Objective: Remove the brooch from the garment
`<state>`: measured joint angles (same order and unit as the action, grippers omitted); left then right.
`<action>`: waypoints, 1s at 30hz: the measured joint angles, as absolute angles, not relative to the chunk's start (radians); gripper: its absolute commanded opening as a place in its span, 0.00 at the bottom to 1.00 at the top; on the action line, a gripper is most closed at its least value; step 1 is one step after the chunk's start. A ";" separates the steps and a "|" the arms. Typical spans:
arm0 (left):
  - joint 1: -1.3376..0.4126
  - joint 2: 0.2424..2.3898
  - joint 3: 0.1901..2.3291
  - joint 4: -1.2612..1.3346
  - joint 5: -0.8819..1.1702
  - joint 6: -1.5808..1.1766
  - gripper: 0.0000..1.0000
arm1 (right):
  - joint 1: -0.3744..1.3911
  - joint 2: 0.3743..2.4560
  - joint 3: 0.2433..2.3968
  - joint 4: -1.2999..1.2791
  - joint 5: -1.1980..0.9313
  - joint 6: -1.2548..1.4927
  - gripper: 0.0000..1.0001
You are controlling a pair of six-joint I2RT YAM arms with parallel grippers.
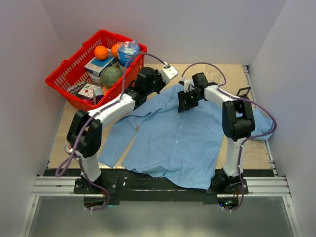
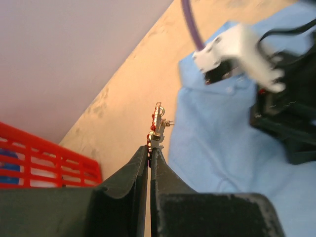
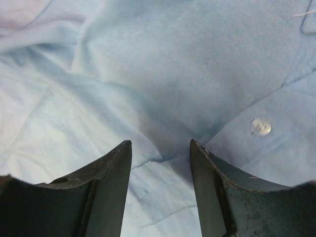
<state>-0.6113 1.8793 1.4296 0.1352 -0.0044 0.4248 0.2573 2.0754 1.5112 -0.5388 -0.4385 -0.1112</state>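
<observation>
The light blue shirt (image 1: 182, 133) lies spread on the table, collar at the far end. My left gripper (image 2: 151, 147) is shut on the small red-orange and metal brooch (image 2: 156, 127), which sticks out past the fingertips, held off the shirt (image 2: 217, 133) over the tan table by the collar edge. In the top view the left gripper (image 1: 159, 79) is at the shirt's far edge; the brooch is too small to see there. My right gripper (image 3: 161, 144) is about half open, just above the shirt cloth (image 3: 148, 64) next to a white button (image 3: 260, 126). It shows in the top view (image 1: 186, 101).
A red basket (image 1: 64, 74) holding oranges, a melon and packets stands at the far left, close behind the left arm. White walls close in on the left, far and right sides. The right arm's head (image 2: 281, 108) is close to the left gripper.
</observation>
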 measured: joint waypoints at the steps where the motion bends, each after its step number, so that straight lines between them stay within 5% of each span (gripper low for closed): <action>1: -0.606 1.846 1.441 0.104 0.054 0.397 0.00 | 0.256 2.059 1.502 -0.542 -0.439 -0.113 0.55; 12: -0.555 1.792 1.407 -0.075 0.673 0.102 0.00 | 0.227 1.774 1.411 -0.546 -0.467 -0.189 0.53; 30: -0.511 1.868 1.346 -0.088 1.049 -0.152 0.00 | 0.224 1.667 1.321 -0.654 -0.669 -0.284 0.54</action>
<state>-0.5106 1.8675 1.3457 -0.0879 1.0489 -0.1520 0.2245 1.6669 1.3212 -0.6544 -0.6693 -0.2844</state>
